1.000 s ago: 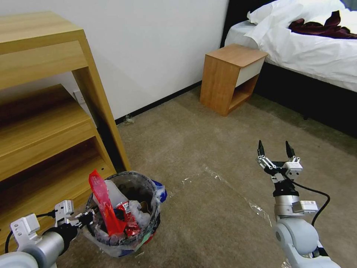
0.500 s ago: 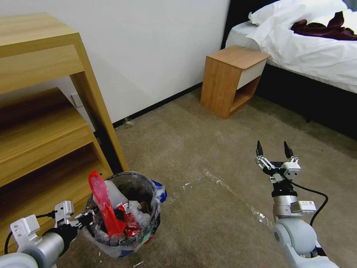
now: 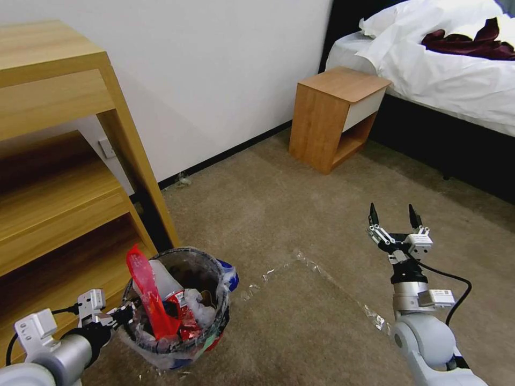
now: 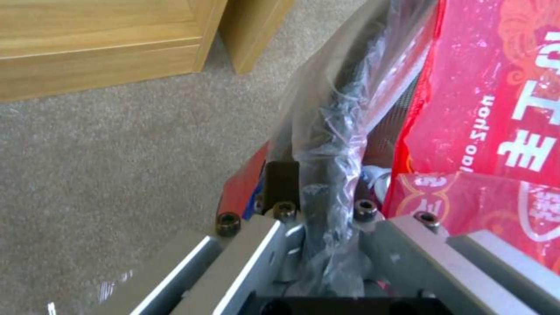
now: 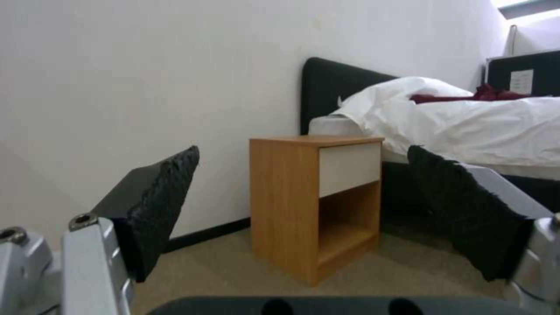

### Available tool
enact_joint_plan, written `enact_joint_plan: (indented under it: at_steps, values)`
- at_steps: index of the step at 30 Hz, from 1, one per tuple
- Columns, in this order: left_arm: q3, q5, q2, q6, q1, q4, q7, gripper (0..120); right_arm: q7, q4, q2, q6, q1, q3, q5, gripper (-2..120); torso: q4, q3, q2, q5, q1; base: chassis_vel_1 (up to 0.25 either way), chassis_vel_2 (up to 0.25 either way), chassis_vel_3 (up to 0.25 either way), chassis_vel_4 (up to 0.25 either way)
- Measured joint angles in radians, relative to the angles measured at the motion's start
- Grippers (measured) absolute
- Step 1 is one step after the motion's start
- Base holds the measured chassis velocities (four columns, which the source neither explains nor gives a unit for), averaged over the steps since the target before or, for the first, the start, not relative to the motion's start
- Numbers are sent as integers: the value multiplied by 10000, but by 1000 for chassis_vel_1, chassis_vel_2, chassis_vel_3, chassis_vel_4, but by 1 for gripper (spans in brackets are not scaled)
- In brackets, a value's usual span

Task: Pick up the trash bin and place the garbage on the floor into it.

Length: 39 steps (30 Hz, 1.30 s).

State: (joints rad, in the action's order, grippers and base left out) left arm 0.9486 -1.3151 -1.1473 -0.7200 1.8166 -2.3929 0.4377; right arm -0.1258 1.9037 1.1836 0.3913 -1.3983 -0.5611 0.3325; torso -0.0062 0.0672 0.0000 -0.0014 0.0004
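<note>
The trash bin [image 3: 177,308] is at the lower left of the head view, over the carpet floor [image 3: 300,214] and just in front of the wooden shelf unit [image 3: 59,161]. It is full of garbage [image 3: 177,308]: a tall red wrapper [image 3: 147,292] stands up from it, with white wads and a red can beside it. The left gripper [image 3: 127,312] is closed on the near rim of the bin, with the clear bag liner [image 4: 327,144] pinched between its fingers [image 4: 283,181]. The left wrist view shows this grip closely: one dark finger is outside the rim, the plastic is squeezed in the middle, and the red wrapper with white letters is just on the inner side. Whether the bin touches the carpet, I cannot tell.

The right gripper [image 3: 394,220] is well apart from the bin, held above the carpet with its fingers pointing up and away from the robot. Its fingers are spread wide and hold nothing. Between them, the right wrist view shows a low side look at the room: the wooden nightstand [image 5: 318,201] against the white wall [image 5: 146,74], and the bed [image 5: 467,122] with white sheets and a dark red cloth beyond the right finger.

Strips of shiny clear tape [image 3: 322,273] lie on the carpet between the two grippers. The carpet ahead of the right fingers, up to the nightstand and the dark bed base, is open
</note>
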Motion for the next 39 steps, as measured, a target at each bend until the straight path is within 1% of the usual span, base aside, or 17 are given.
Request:
enact_joint_plan:
  at_steps: [14,17,25,39]
  values:
    - [-11,92,-15,46,-75,129,-20,1,14,-75,1,79,1,33,76,92,0,0,0,0,1,-38,40,31,-35]
    - [28,216,-15,60,-85,156,-95,1,41,-22,-45,79,-3,45,253,97,-1,0,0,0,1,-15,15,14,-18]
    - [69,478,-42,72,-79,191,-197,1,62,-11,-128,112,16,44,227,99,0,0,0,0,0,0,0,0,0]
    - [130,627,-34,186,-163,256,-328,1,53,7,-233,100,-9,11,272,100,0,0,0,0,0,0,0,0,0]
